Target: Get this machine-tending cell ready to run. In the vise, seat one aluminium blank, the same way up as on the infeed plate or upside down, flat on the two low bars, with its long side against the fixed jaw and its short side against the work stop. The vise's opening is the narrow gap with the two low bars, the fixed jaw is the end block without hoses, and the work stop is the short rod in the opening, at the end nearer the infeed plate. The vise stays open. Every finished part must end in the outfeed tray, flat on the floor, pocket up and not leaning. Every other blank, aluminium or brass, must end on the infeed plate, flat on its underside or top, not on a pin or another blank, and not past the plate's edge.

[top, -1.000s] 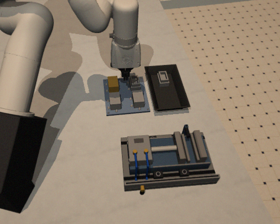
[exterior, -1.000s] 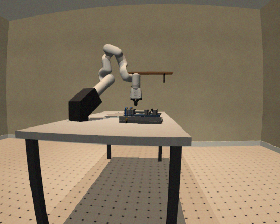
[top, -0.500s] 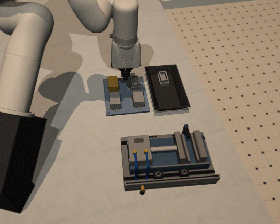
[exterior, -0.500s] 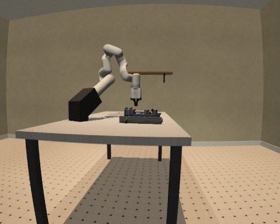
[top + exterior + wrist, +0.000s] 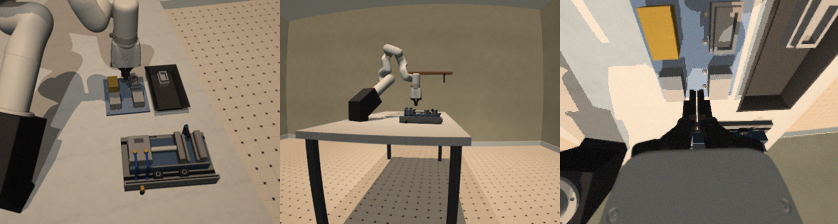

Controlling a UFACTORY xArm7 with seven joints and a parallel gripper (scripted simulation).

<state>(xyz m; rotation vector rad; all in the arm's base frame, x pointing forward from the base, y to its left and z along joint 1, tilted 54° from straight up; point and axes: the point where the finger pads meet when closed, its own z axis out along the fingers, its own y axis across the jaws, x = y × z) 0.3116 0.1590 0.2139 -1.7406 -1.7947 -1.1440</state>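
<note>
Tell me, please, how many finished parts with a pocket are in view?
2: one finished part lies pocket up in the outfeed tray; the other sits on the infeed plate, beside the shut tool. None seems hidden.

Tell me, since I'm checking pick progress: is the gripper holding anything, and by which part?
Nothing is held. The gripper is shut on itself above the infeed plate, clear of the blanks.

White rounded arm [image 5: 23,64], black base, black claw [image 5: 126,73]
</note>
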